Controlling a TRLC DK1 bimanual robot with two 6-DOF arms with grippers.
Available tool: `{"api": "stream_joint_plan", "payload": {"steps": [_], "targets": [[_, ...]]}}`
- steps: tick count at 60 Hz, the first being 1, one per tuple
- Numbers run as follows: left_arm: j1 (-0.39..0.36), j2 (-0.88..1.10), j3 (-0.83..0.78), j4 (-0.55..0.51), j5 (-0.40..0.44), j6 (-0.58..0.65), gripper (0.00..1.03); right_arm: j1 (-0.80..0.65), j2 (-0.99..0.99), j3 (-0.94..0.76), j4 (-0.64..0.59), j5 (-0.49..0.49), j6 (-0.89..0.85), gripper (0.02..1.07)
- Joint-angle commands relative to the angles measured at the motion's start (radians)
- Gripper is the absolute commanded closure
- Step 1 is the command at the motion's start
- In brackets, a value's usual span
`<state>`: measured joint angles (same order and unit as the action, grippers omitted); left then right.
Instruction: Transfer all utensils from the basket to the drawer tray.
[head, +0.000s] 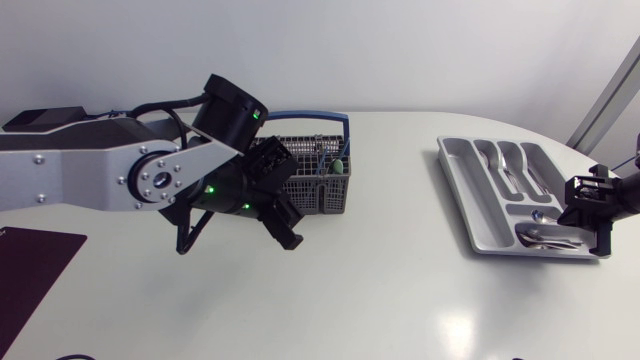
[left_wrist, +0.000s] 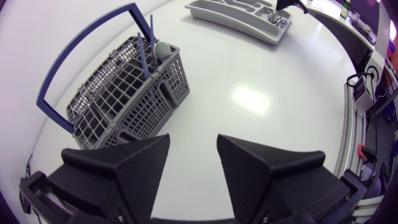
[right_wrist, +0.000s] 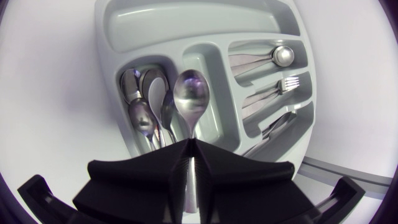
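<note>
The right matte black wedge-fingered gripper (right_wrist: 189, 148) is pinching the handle of a polished steel spoon (right_wrist: 191, 93), its fingers pressed almost together with only the thin handle between them; the spoon is pointing straight ahead of the jaws, bowl leading, its long axis running along the length of the spoon compartment in the pale grey moulded plastic drawer tray (right_wrist: 124, 22); the bowl is hanging over that compartment's inner ridge, just beside the steel spoons lying there (right_wrist: 142, 109), and whether it is touching anything I cannot tell. By my judgement, the release is calling for a slight shift toward those spoons, so that this one is falling into the trough and not onto the divider. The left gripper (left_wrist: 193, 168) is standing wide open and holding nothing; the grey lattice cutlery basket with a blue hoop handle (left_wrist: 118, 99) is sitting ahead of its fingers and off to one side, with thin blue-handled utensils (left_wrist: 144, 53) standing upright in a far corner; the left arm is by far the nearer to it.
</note>
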<state>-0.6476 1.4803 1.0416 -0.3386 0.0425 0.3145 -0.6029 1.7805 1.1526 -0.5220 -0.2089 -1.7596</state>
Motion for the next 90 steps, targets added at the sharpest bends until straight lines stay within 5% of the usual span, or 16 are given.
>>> {"api": "stream_joint_plan", "payload": {"steps": [1, 5, 22, 42, 71, 90], "targets": [[-0.006, 0.025, 0.031, 0.007, -0.010, -0.008, 0.49, -0.015, 0.017, -0.037, 0.028, 0.008, -0.044, 0.70], [-0.004, 0.029, 0.034, 0.013, -0.010, -0.008, 0.49, -0.020, 0.008, -0.051, 0.037, 0.017, -0.043, 0.56], [-0.006, 0.043, 0.048, 0.041, -0.018, -0.005, 0.46, -0.015, -0.099, -0.088, 0.025, -0.003, -0.008, 0.56], [0.000, 0.075, 0.058, 0.150, -0.039, -0.009, 0.44, 0.160, -0.305, -0.162, -0.059, -0.103, 0.390, 0.34], [-0.003, 0.216, 0.132, 0.345, -0.105, -0.071, 0.44, 0.420, -0.448, -0.301, -0.062, -0.233, 0.838, 0.34], [0.012, 0.295, 0.172, 0.464, -0.124, -0.111, 0.62, 0.528, -0.489, -0.390, -0.001, -0.233, 0.936, 0.34]]}}
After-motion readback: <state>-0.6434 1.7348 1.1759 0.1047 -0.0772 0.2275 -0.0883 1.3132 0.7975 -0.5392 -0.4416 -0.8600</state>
